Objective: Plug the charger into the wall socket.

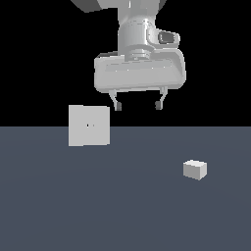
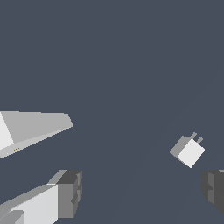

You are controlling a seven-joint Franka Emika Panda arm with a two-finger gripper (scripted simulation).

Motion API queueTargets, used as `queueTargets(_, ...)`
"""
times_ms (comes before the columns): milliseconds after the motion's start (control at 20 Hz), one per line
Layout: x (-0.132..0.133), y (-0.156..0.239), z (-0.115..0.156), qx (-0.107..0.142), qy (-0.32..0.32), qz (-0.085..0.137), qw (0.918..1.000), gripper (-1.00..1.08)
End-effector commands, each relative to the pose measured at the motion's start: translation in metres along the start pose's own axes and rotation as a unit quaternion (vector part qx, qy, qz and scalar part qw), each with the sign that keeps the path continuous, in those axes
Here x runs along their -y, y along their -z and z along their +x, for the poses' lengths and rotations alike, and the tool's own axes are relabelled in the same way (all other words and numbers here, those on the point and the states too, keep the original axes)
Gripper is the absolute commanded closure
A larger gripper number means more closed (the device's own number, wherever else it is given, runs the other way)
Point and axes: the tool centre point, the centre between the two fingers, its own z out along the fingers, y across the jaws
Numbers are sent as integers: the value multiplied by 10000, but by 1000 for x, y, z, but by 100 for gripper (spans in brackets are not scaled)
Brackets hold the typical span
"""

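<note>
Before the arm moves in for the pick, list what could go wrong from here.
1. The charger lies on the floor, skewed to the open gripper in the wrist view, so the fingers may close on its corners.
2. Its prongs are tiny, as are the wall socket holes; slight tilt could block insertion.

**Socket far left, charger near right**

I see the wall socket (image 1: 88, 125) standing upright on the floor (image 1: 122, 206), toward the exterior view's left and farther back. The charger (image 1: 195, 169) rests on the floor nearer and to the right, well apart. My gripper (image 1: 138, 105) hangs above, between them.
</note>
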Motion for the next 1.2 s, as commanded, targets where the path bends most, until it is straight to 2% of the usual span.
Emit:
queueTargets(0, -6, -5, 0, -121, -191, -41, 9997, -92)
queueTargets(250, -23, -17, -2, -432, -674, -146, 9967, -92)
queueTargets(550, -44, -33, -4, -840, -1308, -286, 9874, -92)
queueTargets(850, -65, -47, -8, -1211, -1883, -419, 9737, -92)
queueTargets(1150, -84, -61, -12, -1561, -2425, -554, 9559, -92)
